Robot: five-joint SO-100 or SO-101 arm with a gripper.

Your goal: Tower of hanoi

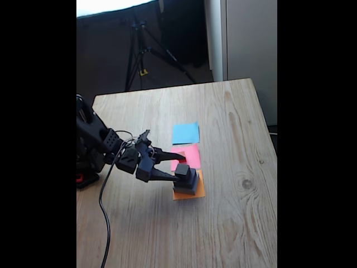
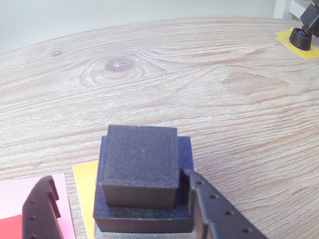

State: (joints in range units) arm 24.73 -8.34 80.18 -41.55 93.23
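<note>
Broadly, a wooden surface [image 1: 223,223] is seen carrying three paper squares in a row: blue [image 1: 186,133], pink [image 1: 191,154] and orange [image 1: 196,191]. On the orange square a stack of dark blocks is set, the wide base block [image 2: 144,211] underneath and the top block [image 2: 140,162] above it; a third, paler layer may lie beneath at the bottom edge of the wrist view, though too little of it shows to be sure. A patch of red [image 2: 11,226], probably the red cube, is glimpsed on the pink square at the lower left corner of that view.

The claw [image 1: 179,164] is held apart, one finger [image 2: 212,209] close against the right side of the top block and the other finger [image 2: 42,209] well off to the left, over the pink paper. Nothing is gripped.

The step in hand is judged to be the taking of the top block. For this to be done well, the claw should be centred on that block so both fingers meet its sides squarely, kept above the base block, and closed gently before a straight lift, so the stack is not dragged off the orange square.
</note>
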